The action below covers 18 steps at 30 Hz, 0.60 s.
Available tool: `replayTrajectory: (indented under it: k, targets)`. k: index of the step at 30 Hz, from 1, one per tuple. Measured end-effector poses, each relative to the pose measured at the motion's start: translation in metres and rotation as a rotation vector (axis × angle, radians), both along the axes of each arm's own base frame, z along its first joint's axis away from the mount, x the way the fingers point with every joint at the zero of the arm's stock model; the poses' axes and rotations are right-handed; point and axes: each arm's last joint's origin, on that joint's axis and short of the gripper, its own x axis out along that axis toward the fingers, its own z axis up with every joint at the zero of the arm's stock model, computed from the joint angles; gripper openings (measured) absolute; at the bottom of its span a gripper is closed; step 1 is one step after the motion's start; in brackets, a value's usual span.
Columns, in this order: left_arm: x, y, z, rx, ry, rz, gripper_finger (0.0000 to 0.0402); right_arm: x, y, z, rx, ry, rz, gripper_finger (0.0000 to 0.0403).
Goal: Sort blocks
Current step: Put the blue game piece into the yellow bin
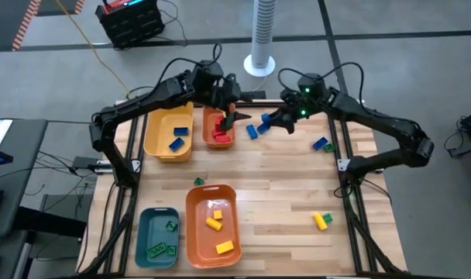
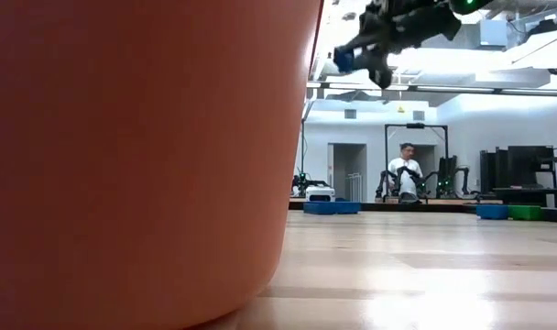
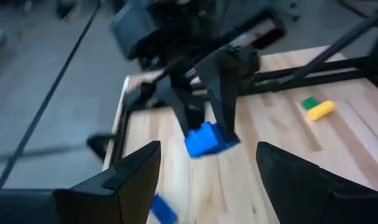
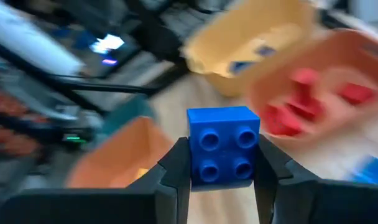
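My right gripper (image 1: 268, 121) hangs above the table's far middle, shut on a blue block (image 4: 223, 152); the low view shows it lifted clear (image 2: 344, 60). My left gripper (image 1: 229, 113) hovers open over the small orange bin (image 1: 218, 128) of red blocks, and in its wrist view the fingers (image 3: 133, 171) frame the right gripper and its block (image 3: 207, 140). Another blue block (image 1: 252, 130) lies flat on the wood just beside the right gripper. A blue-and-green pair (image 1: 322, 144) and a yellow-and-green pair (image 1: 322, 220) lie to the right. My right gripper pinches the blue block by two opposite side faces (image 4: 192, 155), one finger on each, with the studded top (image 4: 225, 154) facing the wrist camera. The fingers slant down from the table's right toward the left. The block is lifted clear of the table.
The yellow bin (image 1: 170, 133) with blue blocks stands far left. The large orange bin (image 1: 212, 225) with yellow blocks and the teal bin (image 1: 158, 235) with green blocks stand near left. A green block (image 1: 198, 181) lies mid-table. A person (image 2: 407, 170) sits in the room behind.
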Motion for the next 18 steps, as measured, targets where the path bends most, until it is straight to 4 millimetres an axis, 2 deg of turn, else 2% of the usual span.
replayTrajectory:
  k: [6,9,13,18]
  targets:
    - [0.003,-0.018,0.010,0.173,-0.050,-0.190,0.0246,0.003,0.004,0.022,0.106,-0.134,0.166,0.0118]
    - [0.005,-0.029,0.017,0.183,-0.077,-0.221,0.0241,0.005,0.010,0.038,0.110,-0.173,0.228,0.0118]
    - [0.008,-0.040,0.017,0.178,-0.074,-0.233,0.0240,0.007,0.017,0.048,0.159,-0.187,0.299,0.0118]
    - [0.011,-0.042,0.014,0.115,-0.065,-0.214,0.0239,0.008,0.023,0.057,0.177,-0.198,0.328,0.0118]
